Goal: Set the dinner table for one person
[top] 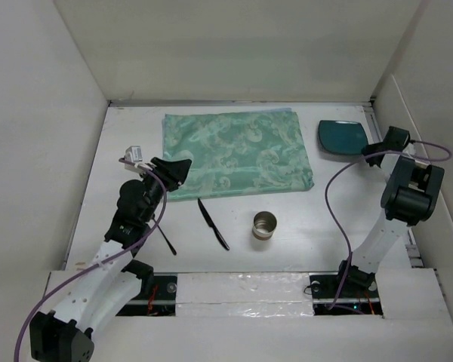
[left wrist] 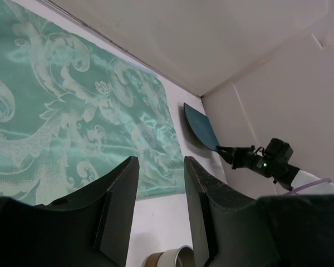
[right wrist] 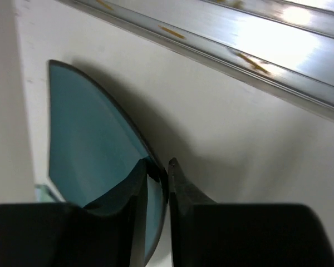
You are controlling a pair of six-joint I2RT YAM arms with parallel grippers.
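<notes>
On the white dinner table (top: 317,219) lies a mint-green patterned mat (top: 234,154), also in the left wrist view (left wrist: 72,111). A teal plate (top: 340,138) sits at the back right, beside the mat. My right gripper (top: 377,148) is shut on the plate's (right wrist: 83,139) right rim, one finger on each side of the edge (right wrist: 160,167). My left gripper (top: 174,172) hovers open over the mat's near-left corner, with nothing between its fingers (left wrist: 161,189). A metal cup (top: 264,225) stands in front of the mat.
A black utensil (top: 213,223) lies left of the cup. A second thin black utensil (top: 167,240) lies partly under my left arm. White walls enclose the table on three sides. A metal rail (right wrist: 222,39) runs along the right edge near the plate.
</notes>
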